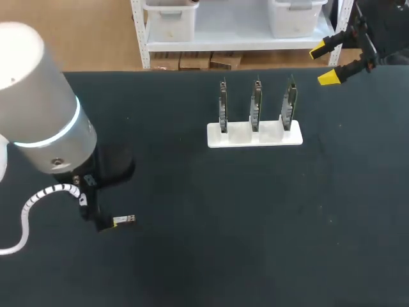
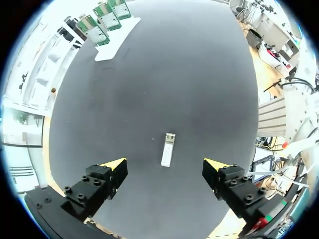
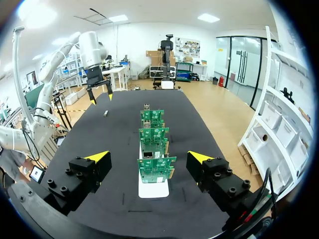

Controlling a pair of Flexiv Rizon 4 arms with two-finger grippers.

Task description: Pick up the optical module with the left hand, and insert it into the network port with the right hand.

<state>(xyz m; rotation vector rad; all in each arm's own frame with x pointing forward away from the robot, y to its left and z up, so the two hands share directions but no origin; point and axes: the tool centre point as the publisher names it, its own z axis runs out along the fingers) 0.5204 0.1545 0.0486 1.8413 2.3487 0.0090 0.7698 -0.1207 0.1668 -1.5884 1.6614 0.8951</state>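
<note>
The optical module (image 1: 124, 220) is a small silver bar lying flat on the black table (image 1: 211, 211) at the front left. In the left wrist view it (image 2: 168, 149) lies just ahead of the gap of my left gripper (image 2: 167, 169), which hovers above it, open, touching nothing. Three upright green boards with network ports (image 1: 255, 105) stand in a white holder (image 1: 254, 135) at the back middle. My right gripper (image 1: 327, 62) hangs open and empty at the back right. In its own view it (image 3: 148, 157) faces the row of boards (image 3: 155, 144) end on.
My left arm's grey body (image 1: 38, 102) covers the table's left side in the head view. The holder with its boards (image 2: 107, 20) lies far ahead of the left gripper. Black table surface stretches between module and holder.
</note>
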